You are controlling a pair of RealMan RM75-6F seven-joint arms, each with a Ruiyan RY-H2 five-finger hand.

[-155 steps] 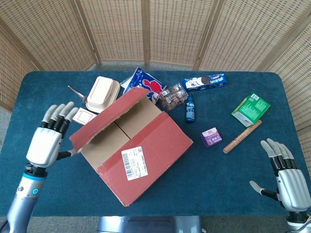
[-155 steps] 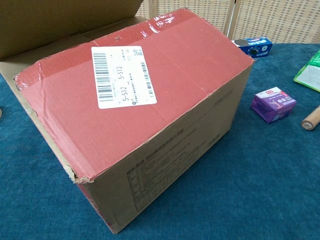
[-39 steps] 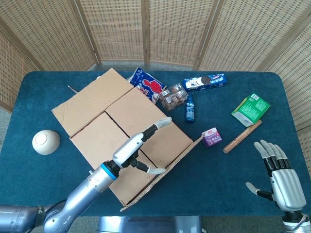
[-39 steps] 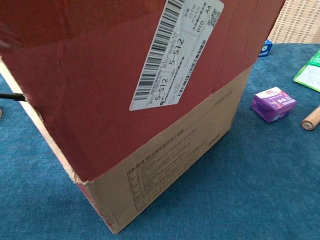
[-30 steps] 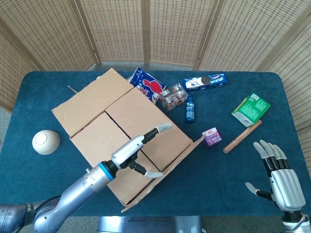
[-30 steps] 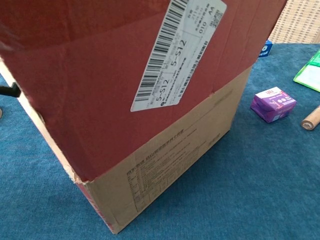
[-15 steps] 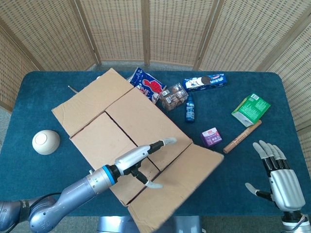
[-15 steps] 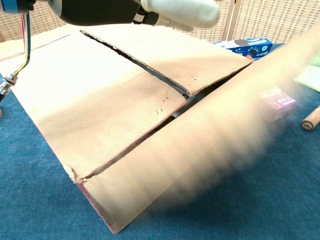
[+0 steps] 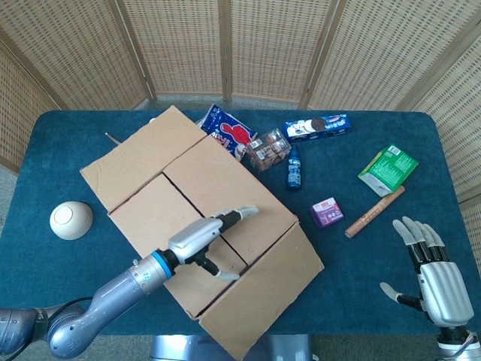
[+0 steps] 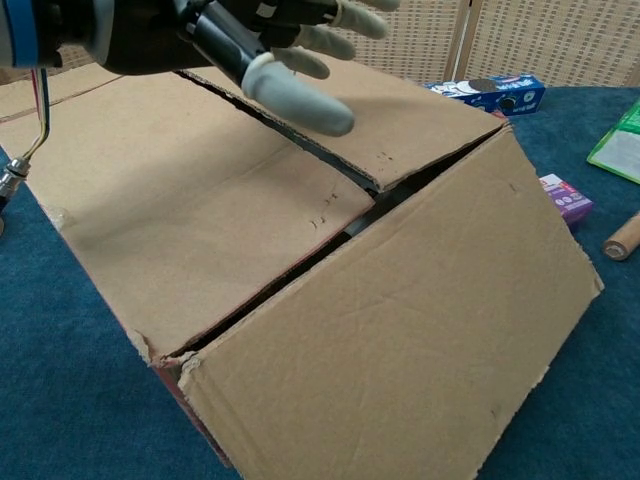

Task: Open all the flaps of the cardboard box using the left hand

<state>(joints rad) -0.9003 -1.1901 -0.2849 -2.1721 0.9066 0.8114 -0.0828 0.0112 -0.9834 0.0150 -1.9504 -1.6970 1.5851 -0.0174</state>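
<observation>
The cardboard box point(image 9: 203, 218) sits left of centre on the blue table. Its far outer flap point(image 9: 128, 162) lies folded back, and its near outer flap point(image 9: 263, 289) point(image 10: 400, 330) hangs out over the front. Two inner flaps point(image 9: 225, 188) point(image 10: 180, 190) still lie flat across the top, with a dark gap between them. My left hand point(image 9: 210, 237) point(image 10: 250, 40) hovers just above those inner flaps with its fingers stretched out and holds nothing. My right hand point(image 9: 432, 267) rests at the front right, fingers spread and holding nothing.
A white ball point(image 9: 71, 219) lies left of the box. Behind and right of it are a blue snack bag point(image 9: 225, 131), a cookie packet point(image 9: 269, 148), an Oreo pack point(image 9: 316, 126), a small blue bottle point(image 9: 294, 169), a purple box point(image 9: 326, 212), a wooden stick point(image 9: 374, 211) and a green packet point(image 9: 387, 169).
The near outer flap swung from upright down and outward over the front edge. My left hand let it go and drew back a little above the inner flaps. The right hand stayed put.
</observation>
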